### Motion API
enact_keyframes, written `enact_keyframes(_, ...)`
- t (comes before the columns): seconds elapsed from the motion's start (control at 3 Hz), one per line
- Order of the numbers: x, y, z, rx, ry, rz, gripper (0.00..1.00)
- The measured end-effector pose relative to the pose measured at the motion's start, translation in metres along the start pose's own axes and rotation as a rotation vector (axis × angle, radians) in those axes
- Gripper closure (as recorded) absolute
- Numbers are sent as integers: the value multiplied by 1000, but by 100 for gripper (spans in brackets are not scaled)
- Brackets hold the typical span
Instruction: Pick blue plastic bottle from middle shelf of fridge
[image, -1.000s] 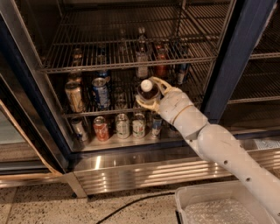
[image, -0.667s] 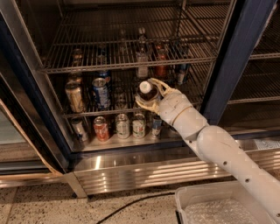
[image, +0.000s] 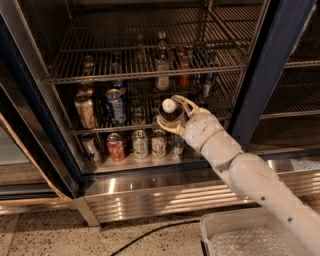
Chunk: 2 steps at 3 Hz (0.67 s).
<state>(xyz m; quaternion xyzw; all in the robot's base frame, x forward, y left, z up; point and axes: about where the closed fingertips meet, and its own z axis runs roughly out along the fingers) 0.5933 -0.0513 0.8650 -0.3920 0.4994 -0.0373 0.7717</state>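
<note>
Found gripper (image: 170, 116) at the middle shelf's (image: 100, 131) front edge in the fridge (image: 260, 75), fingers (image: 187, 104) clamped round blue plastic bottle (image: 169, 106), white cap up; noted ribbed steel base panel (image: 150, 197), speckled floor (image: 50, 237) and black cable (image: 150, 234) below that shelf; couldn't read any can (image: 115, 146) labels.

The floor (image: 40, 237) is pale speckled stone, dimly lit. A black cable (image: 150, 235) snakes across it toward a grey bin (image: 240, 218) at the lower right, lined with bubble wrap (image: 250, 242). Room light glints off the ribbed steel panel (image: 150, 197) above the floor. At left a glass door (image: 15, 155) stands open, a tan strip along its edge. Right of a dark blue post (image: 260, 75), more wire racks (image: 295, 107) recede into shadow. The hand (image: 169, 112) is before the middle shelf, clasping the bottle (image: 169, 105).
</note>
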Motion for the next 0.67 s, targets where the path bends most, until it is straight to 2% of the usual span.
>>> enact_keyframes(0.33,-23,6,-35,10,-16,28,100)
enact_keyframes(0.67,-23,6,-35,10,-16,28,100)
